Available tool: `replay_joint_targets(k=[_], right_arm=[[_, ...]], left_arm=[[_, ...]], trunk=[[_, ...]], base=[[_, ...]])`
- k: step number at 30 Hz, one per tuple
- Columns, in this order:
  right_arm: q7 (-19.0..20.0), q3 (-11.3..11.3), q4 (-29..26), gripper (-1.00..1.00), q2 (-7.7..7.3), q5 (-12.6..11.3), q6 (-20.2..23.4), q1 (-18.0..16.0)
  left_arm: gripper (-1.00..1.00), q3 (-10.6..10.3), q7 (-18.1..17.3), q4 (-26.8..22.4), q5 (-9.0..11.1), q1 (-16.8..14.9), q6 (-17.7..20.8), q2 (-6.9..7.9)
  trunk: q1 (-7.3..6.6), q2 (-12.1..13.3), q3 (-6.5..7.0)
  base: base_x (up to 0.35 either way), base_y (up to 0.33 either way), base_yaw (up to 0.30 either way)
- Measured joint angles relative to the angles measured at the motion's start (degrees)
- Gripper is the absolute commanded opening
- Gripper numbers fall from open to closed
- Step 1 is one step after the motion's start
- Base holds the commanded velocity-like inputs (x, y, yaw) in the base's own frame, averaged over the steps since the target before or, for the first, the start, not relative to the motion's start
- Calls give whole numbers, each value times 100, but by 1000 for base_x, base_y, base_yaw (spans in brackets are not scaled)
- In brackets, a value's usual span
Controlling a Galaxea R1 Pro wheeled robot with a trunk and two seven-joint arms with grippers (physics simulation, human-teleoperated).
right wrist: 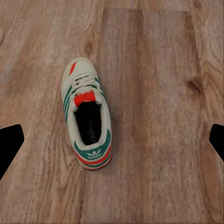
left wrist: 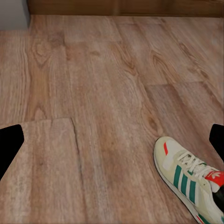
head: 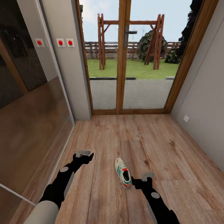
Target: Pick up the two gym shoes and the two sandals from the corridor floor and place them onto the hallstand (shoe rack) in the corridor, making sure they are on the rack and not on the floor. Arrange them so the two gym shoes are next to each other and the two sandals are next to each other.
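Brightness: bright, even daylight in all three views.
Light source: the glass doors (head: 124,56) ahead, with the sunlit lawn and pale sky behind them.
Shadows: very faint; the shoe (head: 123,173) casts only a thin dark edge on the floor (head: 149,140).
Glare: none on the floor; the glossy panel (head: 28,102) on the left mirrors the wood dimly.
Sharpness: soft, slightly blurred render; wood grain smears in the wrist views.
Distortion: wide-angle stretch, with walls leaning outward at the head view's edges.
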Motion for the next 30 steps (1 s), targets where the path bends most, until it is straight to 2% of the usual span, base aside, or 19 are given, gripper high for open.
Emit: replay_joint_targets(k=[3,9,15,30], right_arm=[[-2,-1,-16,100,5,26,8,1],[11,12,49,100,8,63,22,6],[12,5,92,100,4,63,25,5],[19,10,110,100,-66,74,17,7]], left_arm=[[100,-7,-14,5,0,-6,3,2],[100,-410,-262,3,-6,-47,13,-11],[100,-600,-325,8,-10,-54,15,-82],[100,-636,-373,49,-8,-55,17,-108]], trunk=[[0,0,0],[-1,0,0],[0,0,0],[0,0,0]], base=[[77,18,0],[121,26,0],[19,4,0],[22,0,0]])
